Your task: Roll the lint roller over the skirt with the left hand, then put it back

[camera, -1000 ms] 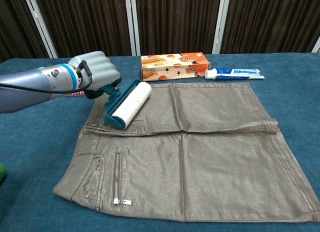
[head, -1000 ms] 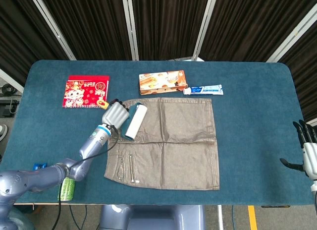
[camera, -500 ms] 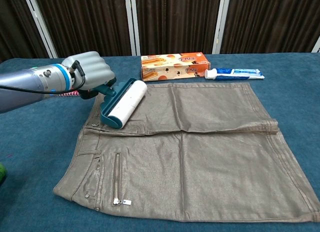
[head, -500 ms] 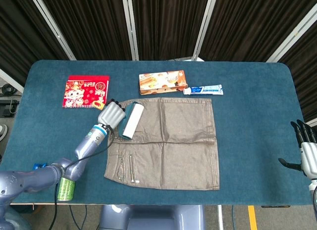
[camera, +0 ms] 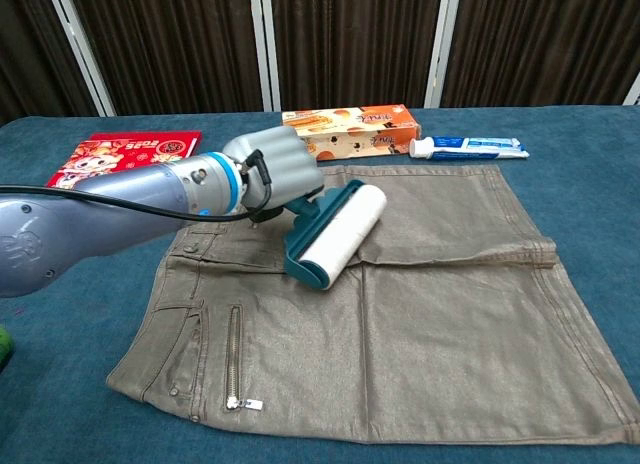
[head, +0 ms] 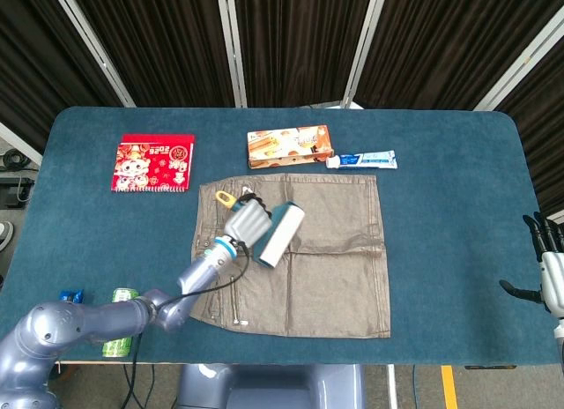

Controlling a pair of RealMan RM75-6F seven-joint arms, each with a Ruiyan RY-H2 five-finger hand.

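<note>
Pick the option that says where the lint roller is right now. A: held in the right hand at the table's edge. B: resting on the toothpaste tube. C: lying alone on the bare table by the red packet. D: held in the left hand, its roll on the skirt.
D: the left hand grips the lint roller by its teal handle, and the white roll sits on the skirt near its middle fold.

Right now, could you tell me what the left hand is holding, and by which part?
The left hand grips the lint roller by its handle.
</note>
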